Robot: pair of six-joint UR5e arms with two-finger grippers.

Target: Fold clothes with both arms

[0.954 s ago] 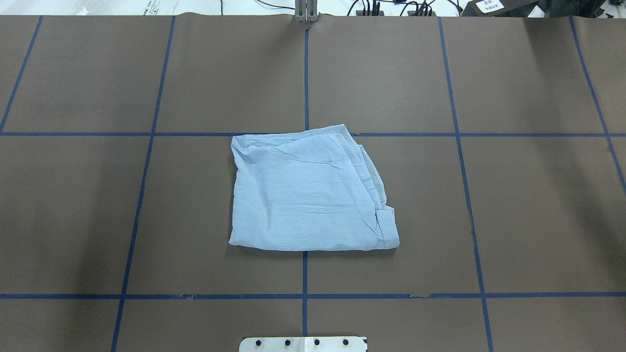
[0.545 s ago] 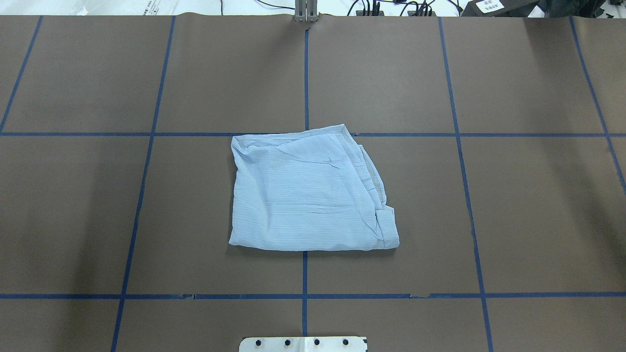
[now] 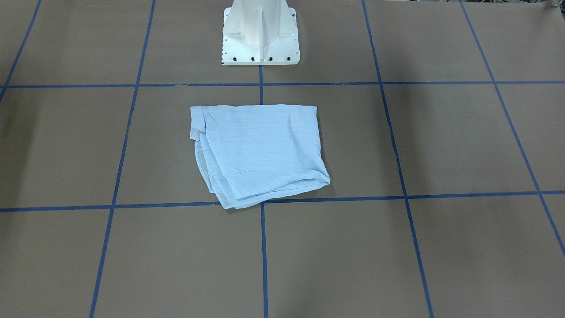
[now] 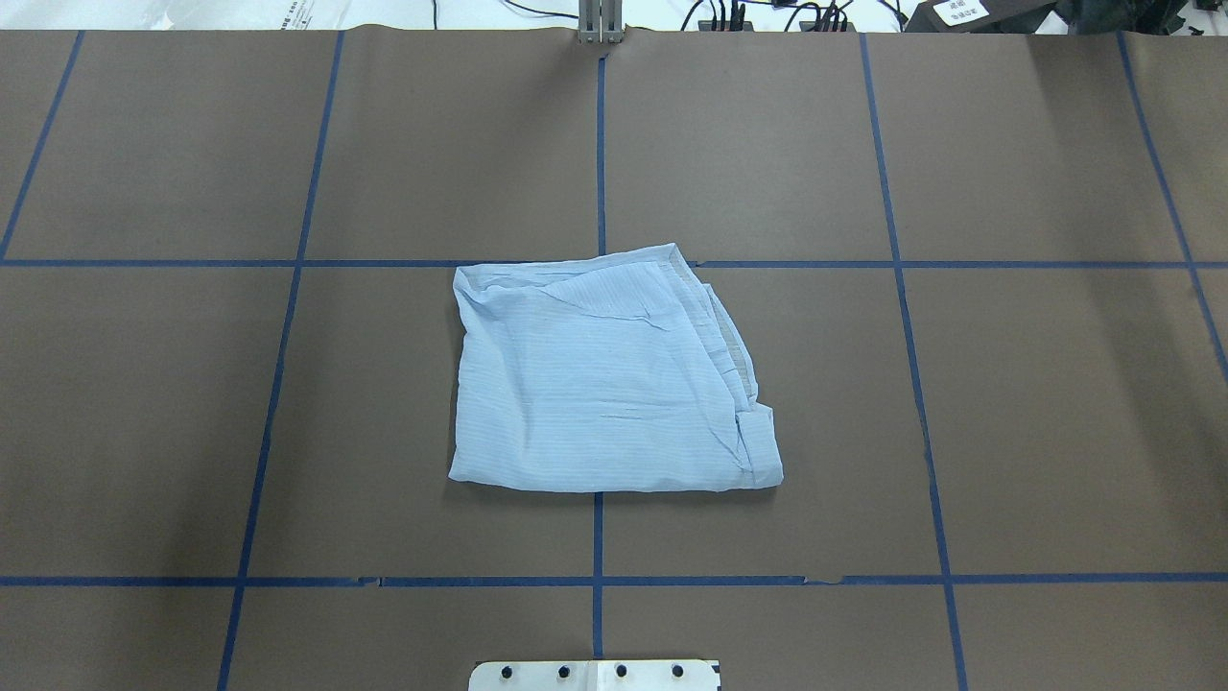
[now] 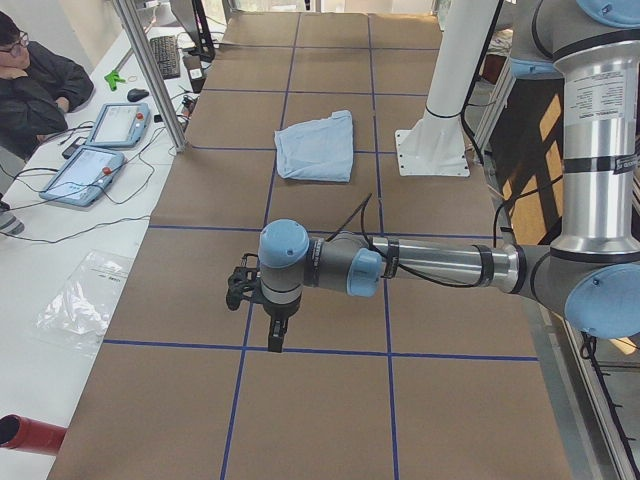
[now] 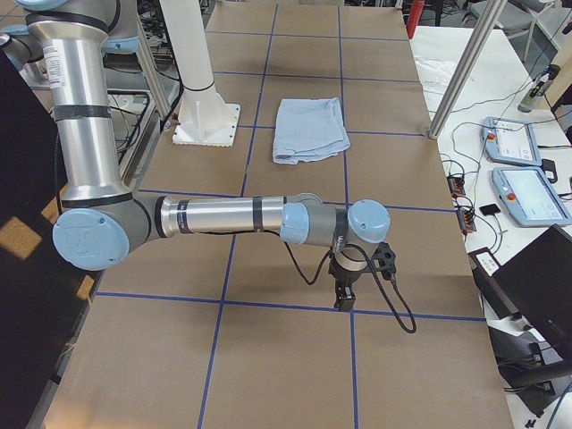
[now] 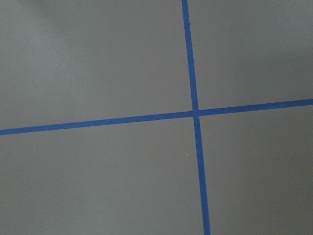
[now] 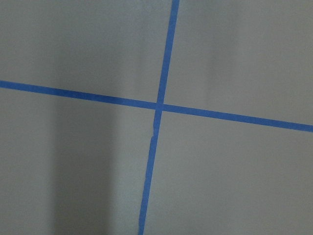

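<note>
Six cameras around one taped brown table [image 4: 767,144].
We look down from behind the robot and from across, both on the folded shirt [image 4: 604,384]; two end views look along the table; both wrist cameras stare closely at tape crossings [image 7: 195,113].

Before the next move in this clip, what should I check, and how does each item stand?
1. Shirt lies folded flat on the table: ok.
2. Shirt edges aligned: not ok, layers fan out on the robot's right side.
3. Left hand clear of the shirt: ok.
4. Right hand clear of the shirt: ok.
5. Whether each is open or shut: cannot tell.
</note>
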